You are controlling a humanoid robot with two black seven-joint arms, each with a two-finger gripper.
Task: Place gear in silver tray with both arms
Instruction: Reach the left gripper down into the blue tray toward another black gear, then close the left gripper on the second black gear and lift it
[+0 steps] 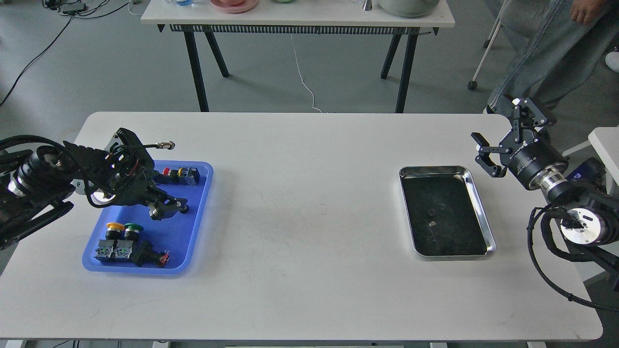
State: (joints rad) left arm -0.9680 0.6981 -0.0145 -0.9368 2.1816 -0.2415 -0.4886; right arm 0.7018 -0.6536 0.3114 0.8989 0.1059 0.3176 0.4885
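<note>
White table point(300, 232) up front, a blue plastic tray point(203, 193) on its left side. Behind, a second table point(300, 19) on black legs, a white cable point(303, 79) dangling below, someone in jeans point(537, 53) standing far right.

Single view from the robot's own head — high up, facing forward and steeply down onto a white table point(300, 212). Wide framing: whole tabletop visible, left arm point(43, 188) entering from the left edge, right arm point(570, 203) from the right. Beyond the far edge — grey floor and a second table point(300, 17), seen from a distance.
</note>
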